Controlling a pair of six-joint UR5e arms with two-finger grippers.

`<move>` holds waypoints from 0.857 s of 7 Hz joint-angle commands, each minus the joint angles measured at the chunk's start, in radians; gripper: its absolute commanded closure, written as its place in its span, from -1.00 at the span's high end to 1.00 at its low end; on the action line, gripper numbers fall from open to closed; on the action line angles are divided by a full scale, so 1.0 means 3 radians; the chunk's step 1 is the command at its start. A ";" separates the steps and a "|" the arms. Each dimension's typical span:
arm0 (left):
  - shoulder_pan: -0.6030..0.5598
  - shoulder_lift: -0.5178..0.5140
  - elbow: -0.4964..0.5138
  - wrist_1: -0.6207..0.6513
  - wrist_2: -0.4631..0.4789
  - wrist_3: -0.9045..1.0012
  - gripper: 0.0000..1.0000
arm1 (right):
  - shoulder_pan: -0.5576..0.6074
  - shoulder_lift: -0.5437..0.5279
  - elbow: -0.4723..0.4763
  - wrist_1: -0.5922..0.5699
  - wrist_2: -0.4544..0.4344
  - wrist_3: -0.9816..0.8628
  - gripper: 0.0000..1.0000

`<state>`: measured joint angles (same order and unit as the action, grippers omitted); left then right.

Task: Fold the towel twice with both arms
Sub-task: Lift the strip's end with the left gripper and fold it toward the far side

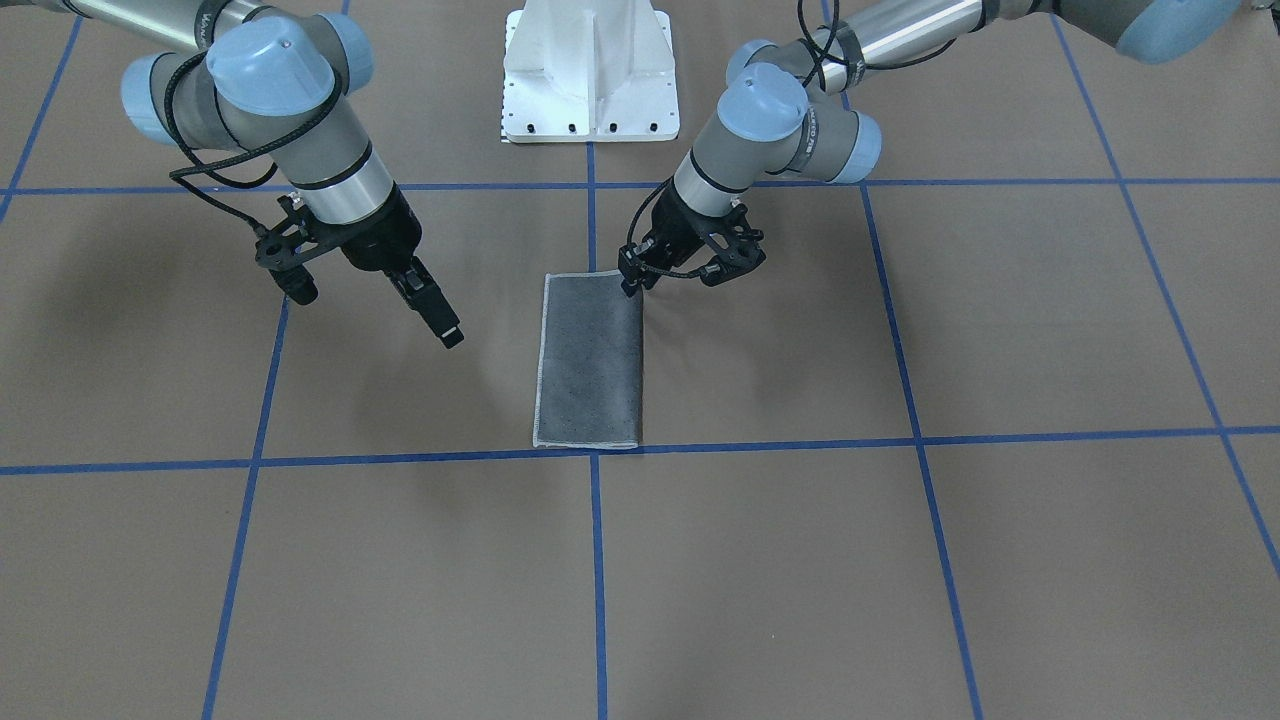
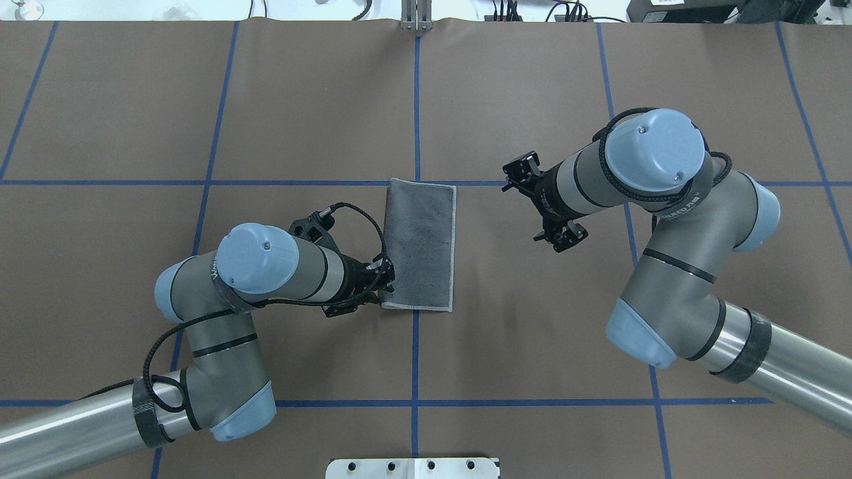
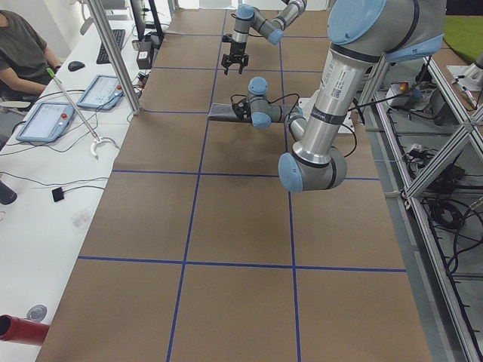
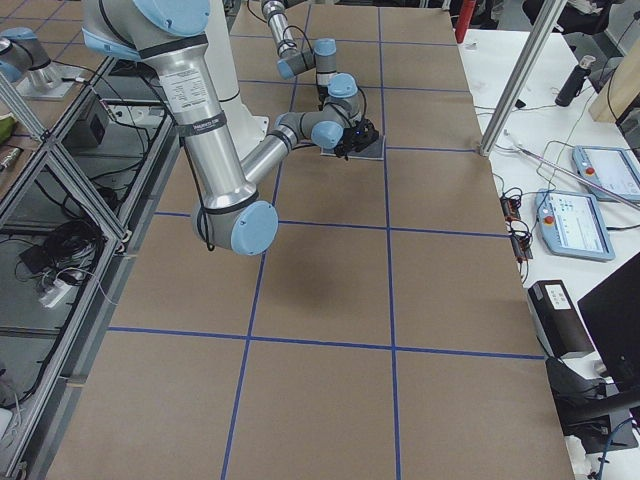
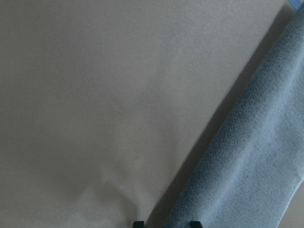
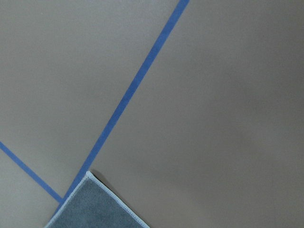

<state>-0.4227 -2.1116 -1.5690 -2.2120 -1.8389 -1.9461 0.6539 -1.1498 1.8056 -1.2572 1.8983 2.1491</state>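
Observation:
The towel [image 1: 590,360] lies flat at the table's middle, folded to a narrow rectangle with its dark grey face up and the light hem along one long side [image 2: 421,243]. My left gripper [image 1: 632,287] is down at the towel's near corner on the folded side [image 2: 388,283]. In the left wrist view its jaws stand narrow, with the towel's folded edge [image 5: 256,156] between the fingertips [image 5: 137,222]. My right gripper [image 1: 450,335] hangs above bare table beside the towel's far end and holds nothing. The right wrist view shows only the towel's hemmed corner [image 6: 95,209].
The brown table cover carries a grid of blue tape lines [image 1: 590,452]. The white pedestal base [image 1: 590,75] stands at the robot's side of the table. An operator's desk with tablets [image 3: 49,117] runs along the far side.

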 commanded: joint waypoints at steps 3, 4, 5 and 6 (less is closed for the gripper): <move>0.0023 -0.0002 0.0004 0.0000 0.0045 -0.0062 -1.00 | 0.0019 -0.0094 -0.0036 0.0003 0.0008 -0.0081 1.00; 0.0028 -0.0023 -0.0001 0.0005 0.0045 -0.0144 -1.00 | 0.0014 -0.0089 -0.0056 0.0008 0.0008 -0.0102 1.00; 0.0029 -0.0028 -0.0087 0.0010 0.0030 -0.0165 -1.00 | 0.0014 -0.0089 -0.0062 0.0008 0.0003 -0.0107 1.00; 0.0029 -0.0028 -0.0189 0.0015 0.0035 -0.0332 -1.00 | 0.0014 -0.0094 -0.0067 0.0008 0.0008 -0.0107 1.00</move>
<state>-0.4145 -2.1187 -1.5927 -2.2093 -1.8281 -2.0007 0.6583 -1.1769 1.7883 -1.2550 1.9000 2.1186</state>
